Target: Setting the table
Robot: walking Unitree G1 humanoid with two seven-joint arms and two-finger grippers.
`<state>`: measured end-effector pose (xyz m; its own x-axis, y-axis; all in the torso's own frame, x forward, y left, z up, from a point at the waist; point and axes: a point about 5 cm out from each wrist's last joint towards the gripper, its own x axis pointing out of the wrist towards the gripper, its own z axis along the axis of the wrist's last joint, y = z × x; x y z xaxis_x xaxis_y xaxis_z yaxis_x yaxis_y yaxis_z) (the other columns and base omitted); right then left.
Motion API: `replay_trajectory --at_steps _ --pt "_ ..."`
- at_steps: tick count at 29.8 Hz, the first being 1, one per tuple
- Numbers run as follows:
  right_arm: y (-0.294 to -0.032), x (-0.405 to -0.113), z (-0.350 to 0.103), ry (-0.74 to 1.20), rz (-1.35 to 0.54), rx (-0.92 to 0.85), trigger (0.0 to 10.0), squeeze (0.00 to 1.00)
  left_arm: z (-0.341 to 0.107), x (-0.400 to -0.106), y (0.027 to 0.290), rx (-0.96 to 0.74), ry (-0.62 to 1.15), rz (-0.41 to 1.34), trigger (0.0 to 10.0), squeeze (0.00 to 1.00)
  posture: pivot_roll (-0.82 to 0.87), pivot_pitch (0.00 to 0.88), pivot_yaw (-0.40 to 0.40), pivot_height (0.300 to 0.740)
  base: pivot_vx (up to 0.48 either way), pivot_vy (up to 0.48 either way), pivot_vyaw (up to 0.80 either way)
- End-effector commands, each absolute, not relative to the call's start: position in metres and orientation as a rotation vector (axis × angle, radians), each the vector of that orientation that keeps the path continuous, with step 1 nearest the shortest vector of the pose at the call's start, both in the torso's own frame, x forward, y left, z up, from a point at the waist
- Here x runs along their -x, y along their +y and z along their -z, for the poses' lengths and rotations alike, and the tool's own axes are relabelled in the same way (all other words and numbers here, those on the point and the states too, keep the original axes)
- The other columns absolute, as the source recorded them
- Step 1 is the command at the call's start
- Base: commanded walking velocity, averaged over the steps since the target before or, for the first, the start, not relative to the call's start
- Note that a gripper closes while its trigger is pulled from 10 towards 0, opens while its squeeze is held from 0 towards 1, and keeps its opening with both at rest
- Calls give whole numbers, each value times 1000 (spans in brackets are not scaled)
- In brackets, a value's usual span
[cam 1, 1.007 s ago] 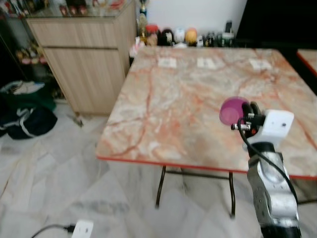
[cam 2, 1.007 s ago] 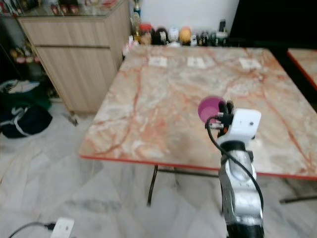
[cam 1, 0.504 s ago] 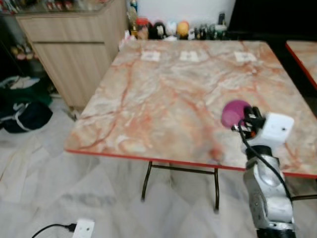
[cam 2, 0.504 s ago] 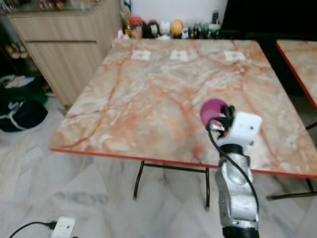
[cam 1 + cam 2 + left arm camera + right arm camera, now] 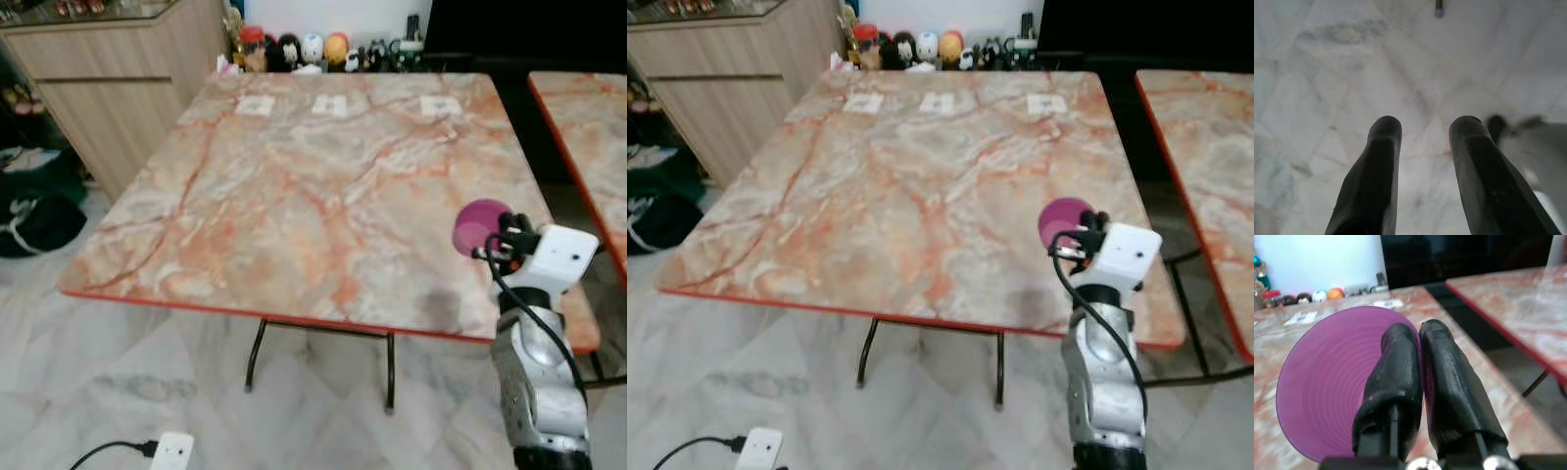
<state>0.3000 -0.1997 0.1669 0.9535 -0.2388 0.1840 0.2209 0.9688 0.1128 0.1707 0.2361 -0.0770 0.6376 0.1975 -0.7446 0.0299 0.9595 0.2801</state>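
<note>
purple bowl (image 5: 1337,382) hung above marble table's (image 5: 294,196) near right corner, rim pinched by right gripper (image 5: 1422,340); left gripper (image 5: 1425,142) idle, fingers apart (over floor). best lowered level before release.

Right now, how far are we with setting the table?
Barely started. Done: nothing is laid yet; the marble table carries just three small cards along its far edge. In hand: the right tool is shut on the rim of a purple bowl, held above the table's near right corner. The left tool hangs open over the floor. Left: set the bowl down, then fetch everything else.
</note>
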Motion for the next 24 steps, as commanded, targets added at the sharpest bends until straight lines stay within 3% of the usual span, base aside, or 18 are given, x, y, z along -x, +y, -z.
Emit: replay_trajectory --at_steps 1,24 --pt "-192 -301 -169 -204 213 -107 10000 0 80 -162 241 -295 906 -95 10000 0 -82 94 37 740 0 -326 0" --pt "-195 -303 -170 -205 229 -101 10000 0 80 -160 242 -294 911 -94 10000 0 -82 96 39 740 0 -325 0"
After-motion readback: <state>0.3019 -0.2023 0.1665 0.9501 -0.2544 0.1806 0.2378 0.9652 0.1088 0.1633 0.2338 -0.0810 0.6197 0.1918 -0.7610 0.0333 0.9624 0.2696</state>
